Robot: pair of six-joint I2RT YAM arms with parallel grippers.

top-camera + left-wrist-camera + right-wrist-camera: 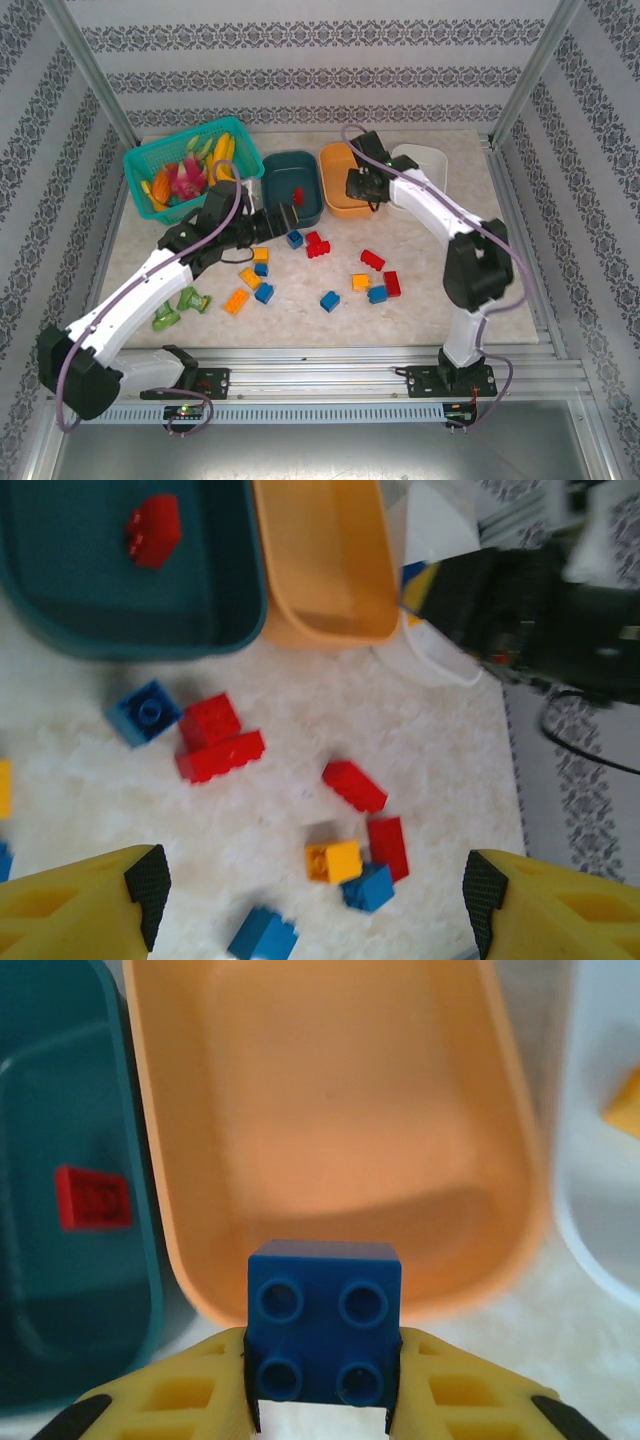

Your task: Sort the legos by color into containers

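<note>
Legos lay mid-sort beside the orange tub.
From the top external view, loose legos were scattered on the arms' side of the orange tub; the dark teal tub sat just left of it with one red brick inside, the white tub sat just right, the right gripper hung over the orange tub, and the left gripper hovered left of it, by the dark teal tub. From the left wrist view, the left gripper's fingers stood wide apart, nothing between them. From the right wrist view, the right gripper clamped a blue brick at the orange tub's near rim.
</note>
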